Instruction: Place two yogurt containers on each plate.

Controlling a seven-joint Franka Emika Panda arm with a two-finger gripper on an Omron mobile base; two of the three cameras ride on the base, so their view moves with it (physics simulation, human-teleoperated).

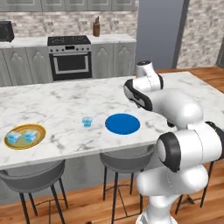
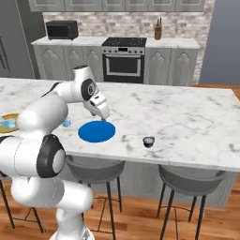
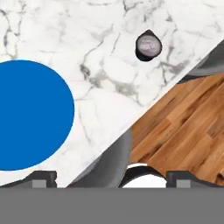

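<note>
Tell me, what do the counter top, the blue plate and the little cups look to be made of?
Counter top: looks like polished marble, white with grey veins. Blue plate: plain, even bright blue with no shine, maybe matte plastic or glazed ceramic; hard to say. Yogurt containers, like the loose one: pale blue and slightly see-through, probably thin plastic.

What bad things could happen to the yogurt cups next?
The loose yogurt cup stands on the counter beside the blue plate, so the open hand could knock it over reaching down. The small dark cup sits near the counter edge; a bump might push it off.
</note>
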